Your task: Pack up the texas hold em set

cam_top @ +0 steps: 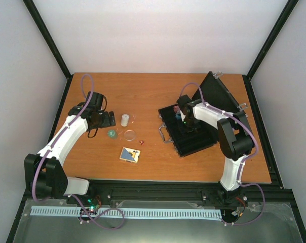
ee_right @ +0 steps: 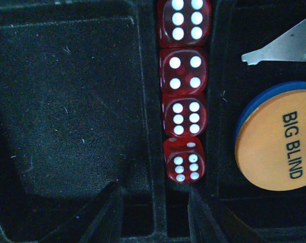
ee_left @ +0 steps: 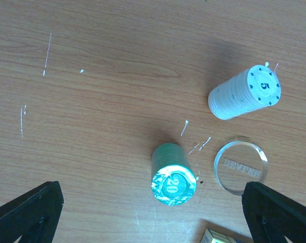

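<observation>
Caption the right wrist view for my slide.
Four red dice in a case slot, orange Big Blind disc alongside, open end effector below.

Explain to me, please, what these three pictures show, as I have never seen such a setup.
Two white robot arms stand at the near edge of a wooden table. The overhead view takes in everything; the other two come from a camera on each wrist. The left gripper, wide open and empty, hangs above a white chip stack, a teal stack and a clear disc; a card deck lies nearby. The right gripper, partly open and holding nothing, reaches into the open black case, where four red dice sit in a row beside an orange BIG BLIND disc.
</observation>
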You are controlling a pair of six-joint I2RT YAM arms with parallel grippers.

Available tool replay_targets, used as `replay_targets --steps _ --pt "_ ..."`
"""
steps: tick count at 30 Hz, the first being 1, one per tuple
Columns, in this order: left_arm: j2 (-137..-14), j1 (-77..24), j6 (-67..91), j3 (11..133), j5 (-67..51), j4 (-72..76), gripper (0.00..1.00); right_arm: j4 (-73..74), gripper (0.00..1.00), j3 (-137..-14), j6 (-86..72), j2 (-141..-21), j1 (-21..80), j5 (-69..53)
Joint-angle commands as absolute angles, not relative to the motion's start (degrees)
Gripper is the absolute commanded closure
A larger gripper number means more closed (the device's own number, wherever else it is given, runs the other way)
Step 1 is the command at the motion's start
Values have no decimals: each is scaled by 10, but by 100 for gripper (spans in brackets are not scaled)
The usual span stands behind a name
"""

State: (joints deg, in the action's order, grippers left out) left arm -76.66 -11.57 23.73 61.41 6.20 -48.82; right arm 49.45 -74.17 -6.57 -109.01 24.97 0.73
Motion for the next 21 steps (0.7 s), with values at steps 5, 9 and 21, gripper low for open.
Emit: replay_targets --steps 5,9,21 --pt "-764 -114 231 617 61 -478 0 484 63 -737 -59 -1074 245 1" --pt "-762 -114 231 617 64 -479 0 483 63 -753 -64 -1068 245 -19" --pt "-762 -114 232 617 62 -476 0 531 50 -854 -67 -1038 259 -55"
